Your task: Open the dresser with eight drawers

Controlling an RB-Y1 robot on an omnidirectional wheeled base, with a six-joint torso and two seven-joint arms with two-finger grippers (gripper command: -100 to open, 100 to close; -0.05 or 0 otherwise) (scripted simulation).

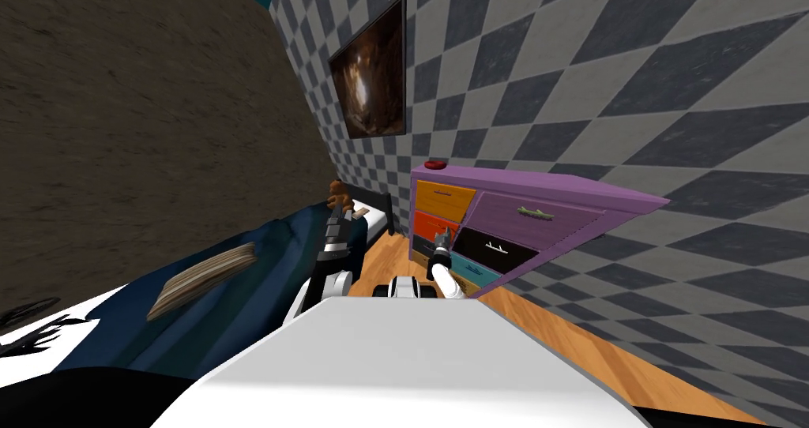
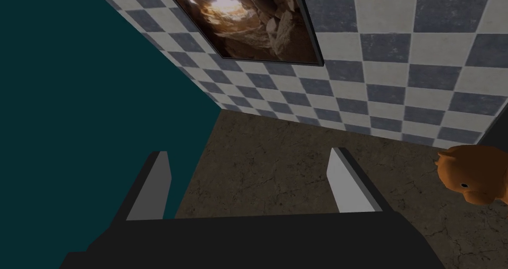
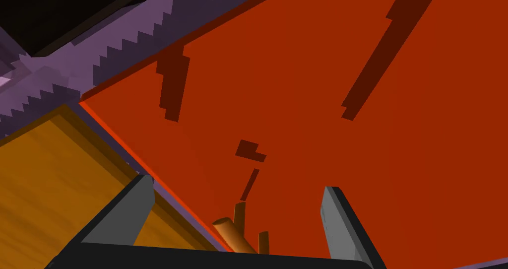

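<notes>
The purple dresser [image 1: 553,190] with drawers of different colours stands against the checkered wall, ahead and to my right. My right gripper [image 1: 443,236] is up against its red drawer [image 1: 430,224], second from the top on the near column. In the right wrist view the red drawer front [image 3: 322,107] is very close. Its brown handle [image 3: 233,234] lies between the fingers of the open right gripper [image 3: 233,206], near the gripper body, and neither finger touches it. An orange drawer [image 3: 54,181] adjoins the red one. My left gripper [image 2: 248,181] is open and holds nothing, raised over the bed [image 1: 336,219].
A bed with a blue blanket [image 1: 253,281] lies to my left, with a book-like stack [image 1: 205,277] on it and a brown teddy bear [image 1: 338,194] at its far end. A small red object [image 1: 435,164] sits on the dresser top. Wooden floor [image 1: 569,328] runs along the dresser.
</notes>
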